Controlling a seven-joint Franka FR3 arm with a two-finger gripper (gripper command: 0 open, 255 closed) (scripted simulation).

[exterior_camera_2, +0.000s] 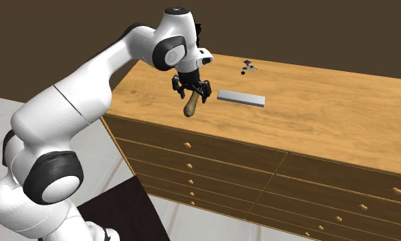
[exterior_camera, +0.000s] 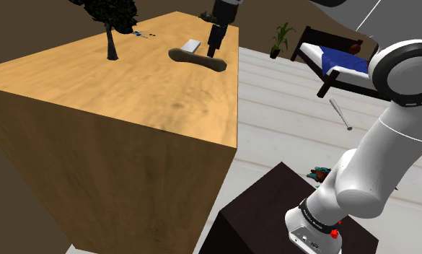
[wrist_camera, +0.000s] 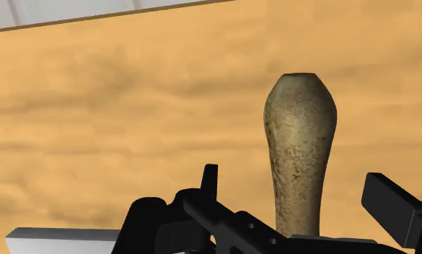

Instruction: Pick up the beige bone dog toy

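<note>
My claw [exterior_camera_2: 192, 93] straddles one mottled beige bone [wrist_camera: 299, 144], fingers [wrist_camera: 389, 209] spread clear. One flat grey slab [exterior_camera_2: 241, 98] lies at its three o'clock in the second exterior view.

The shoulder view looks from beside the stand [exterior_camera: 260, 209], at five o'clock in frame, toward the dresser top [exterior_camera: 130, 86] at eleven. The second exterior view faces the drawer fronts [exterior_camera_2: 274, 171] from farther off. The wrist view hangs close over the wood. All share the bone toy [exterior_camera: 198, 59] and grey slab [exterior_camera: 191, 45].
</note>
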